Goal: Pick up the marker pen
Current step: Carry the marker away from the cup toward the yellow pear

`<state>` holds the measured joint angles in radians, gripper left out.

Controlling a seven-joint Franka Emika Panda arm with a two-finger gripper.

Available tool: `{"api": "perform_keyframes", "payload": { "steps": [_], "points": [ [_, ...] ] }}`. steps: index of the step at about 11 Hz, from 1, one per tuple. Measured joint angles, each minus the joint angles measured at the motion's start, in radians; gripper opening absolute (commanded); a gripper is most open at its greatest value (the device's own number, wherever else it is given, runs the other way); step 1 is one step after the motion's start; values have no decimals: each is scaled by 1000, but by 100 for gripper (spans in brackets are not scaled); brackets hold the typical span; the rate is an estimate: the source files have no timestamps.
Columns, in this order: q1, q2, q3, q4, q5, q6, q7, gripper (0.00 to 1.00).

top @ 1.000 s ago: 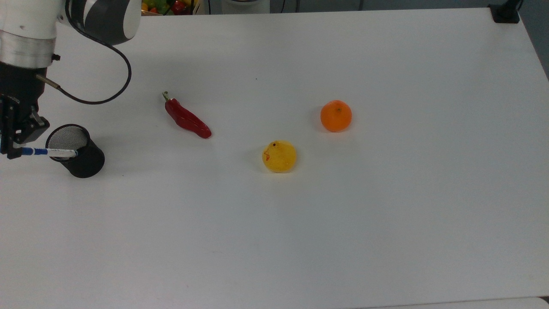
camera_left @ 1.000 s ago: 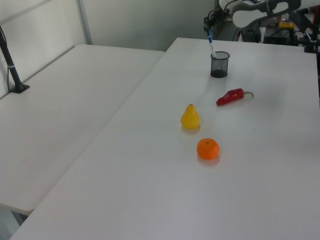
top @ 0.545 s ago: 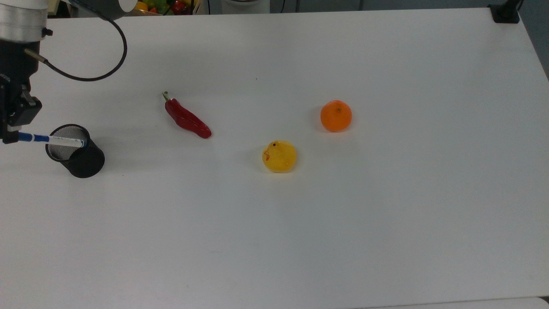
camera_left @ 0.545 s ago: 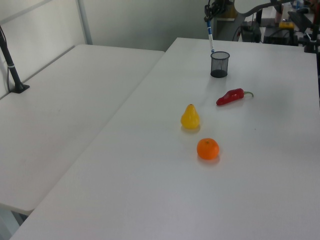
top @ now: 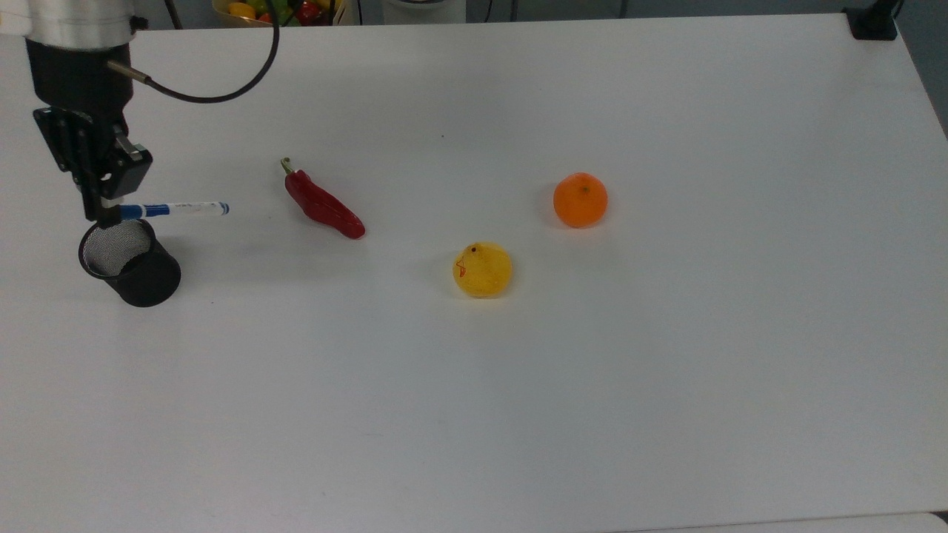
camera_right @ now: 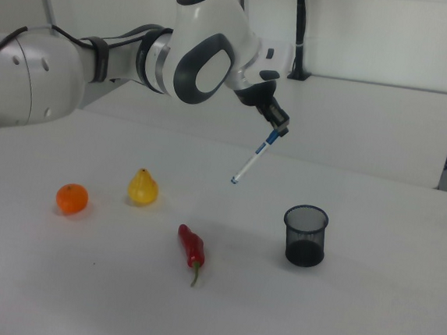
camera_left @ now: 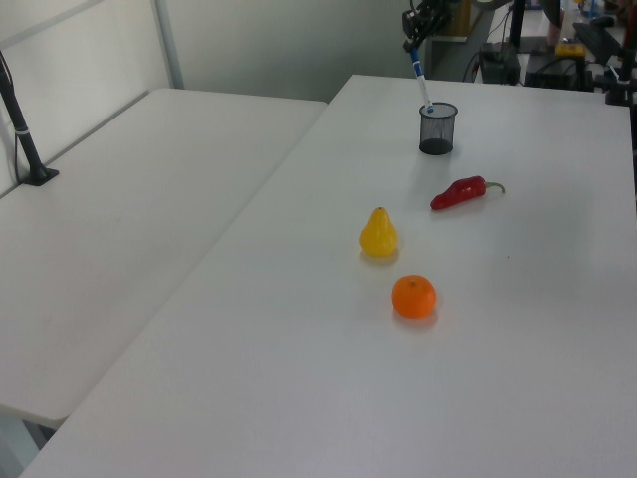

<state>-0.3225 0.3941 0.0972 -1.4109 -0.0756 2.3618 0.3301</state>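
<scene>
The gripper (top: 109,211) is clamped on the blue cap end of the marker pen (top: 174,210) and holds it in the air, clear of the black mesh cup (top: 132,260). In the top view, the pen extends from the gripper toward the top view's right, above the cup's rim and short of the red pepper (top: 323,207). In the right view, the gripper (camera_right: 277,131) carries the pen (camera_right: 254,158) tilted, its free end pointing down toward the right view's left, well above the white table (camera_right: 368,306) and up and to the left of the cup (camera_right: 304,235). The pepper (camera_right: 192,249), a yellow pear (camera_right: 143,187) and an orange (camera_right: 72,197) lie apart from one another on the table. In the left view, the pen (camera_left: 422,83) hangs just above the cup (camera_left: 437,128).
</scene>
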Motion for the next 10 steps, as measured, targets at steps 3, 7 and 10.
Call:
{"api": "perform_keyframes", "payload": {
  "steps": [3,7,10],
  "points": [
    [10,0,53,-2,0,-90,0,0],
    [126,6,61,-15,0,-174,-1,0],
    [219,41,61,-37,-3,-196,-29,0]
  ]
}}
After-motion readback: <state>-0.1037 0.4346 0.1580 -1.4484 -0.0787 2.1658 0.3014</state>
